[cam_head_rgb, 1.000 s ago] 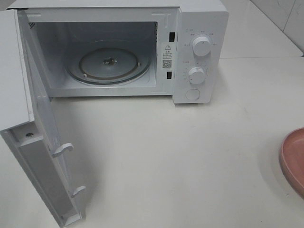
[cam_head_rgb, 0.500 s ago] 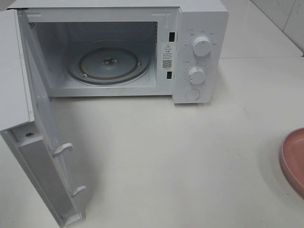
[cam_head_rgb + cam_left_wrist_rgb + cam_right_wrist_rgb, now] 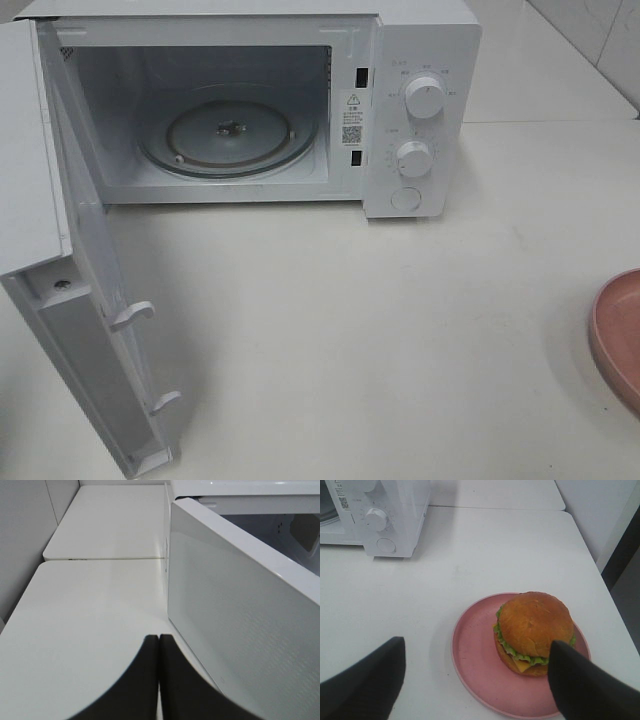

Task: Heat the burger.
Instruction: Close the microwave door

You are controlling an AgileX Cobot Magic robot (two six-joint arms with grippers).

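Note:
The burger (image 3: 535, 627), with a golden-brown bun, green lettuce and yellow cheese, sits on a round pink plate (image 3: 477, 672) in the right wrist view. My right gripper (image 3: 477, 645) is open above the table on the near side of the plate. One dark finger (image 3: 585, 685) overlaps the burger's near edge without gripping it. My left gripper (image 3: 158, 639) is shut on nothing, its fingers pressed together just outside the open microwave door (image 3: 240, 615). The high view shows neither gripper, and only the plate's rim (image 3: 612, 335) at its right edge.
The white microwave (image 3: 420, 60) stands at the back with its door (image 3: 90, 330) swung out to the left. Its glass turntable (image 3: 228, 138) is bare. Two knobs (image 3: 425, 97) and a button are on its right panel. White tabletop (image 3: 380, 330) spreads in front.
Nothing moves in the high view. The left gripper, outside that view, has gone from open to shut.

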